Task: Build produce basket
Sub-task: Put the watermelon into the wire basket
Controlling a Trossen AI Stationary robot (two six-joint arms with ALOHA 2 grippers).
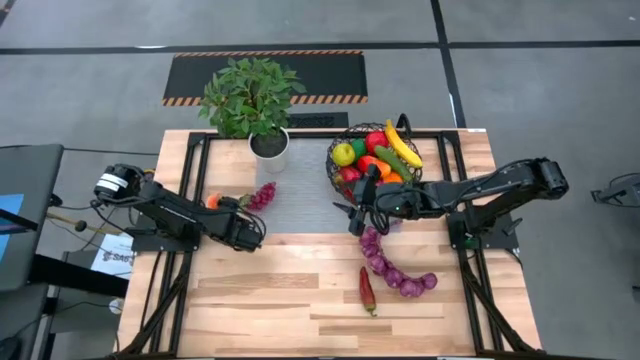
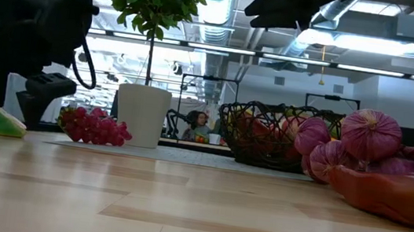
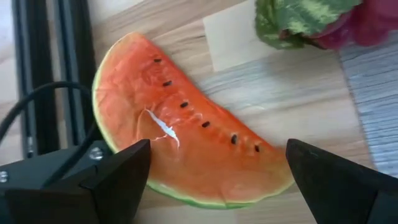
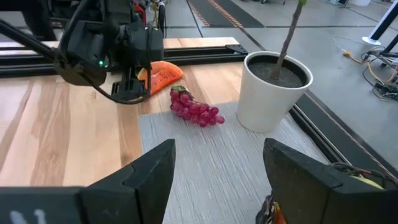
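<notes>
A dark wire basket (image 1: pixel 340 172) at the far right of the table holds a banana, an apple and red, green and orange pieces. It also shows in the low view (image 2: pixel 268 135). A watermelon slice (image 3: pixel 186 143) lies flat on the wood at the left. Red grapes (image 1: pixel 262 195) lie on the grey mat (image 1: pixel 300 210). My left gripper (image 3: pixel 217 186) is open just above the slice, one finger on either side of it. My right gripper (image 1: pixel 352 212) is open and empty over the mat beside the basket, pointing toward the table's left edge. It also shows in the right wrist view (image 4: pixel 217 180).
A string of purple onions (image 1: pixel 395 265) and a red chilli (image 1: pixel 367 290) lie on the wood near the middle front. A potted plant in a white pot (image 1: pixel 270 145) stands at the far edge, left of the basket. Black frame rails (image 1: pixel 195 165) run along both sides.
</notes>
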